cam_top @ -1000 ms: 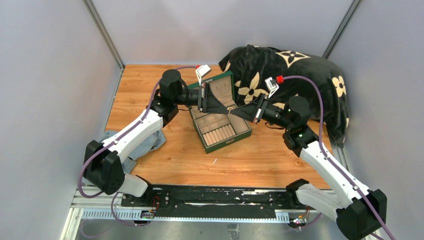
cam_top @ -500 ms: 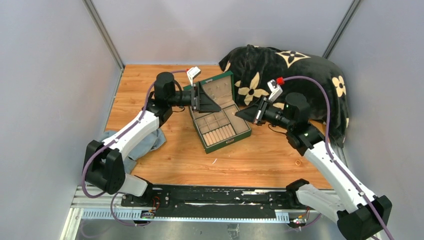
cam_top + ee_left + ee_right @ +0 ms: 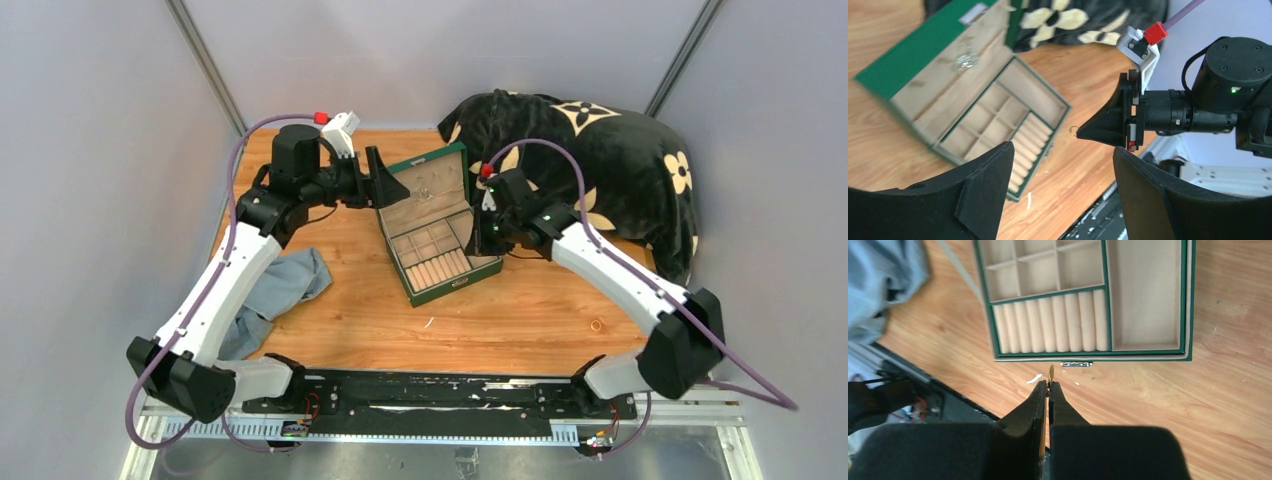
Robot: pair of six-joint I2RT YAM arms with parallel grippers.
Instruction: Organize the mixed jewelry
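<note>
Right gripper [image 3: 1048,388], matte black wedges, pinched on a thin gold ring [image 3: 1050,374], upright and edge-on to its wrist camera, raised by the right of the open green box [image 3: 1128,356] with beige padded rolls; left gripper [image 3: 1063,148] spread wide; silvery cluster [image 3: 966,60] in the lid.

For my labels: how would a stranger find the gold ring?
Find the open green box mid-table. Beside it, the right end effector pinches the gold ring. Unlike the silvery cluster in the lid, it is a gold hoop held aloft.
</note>
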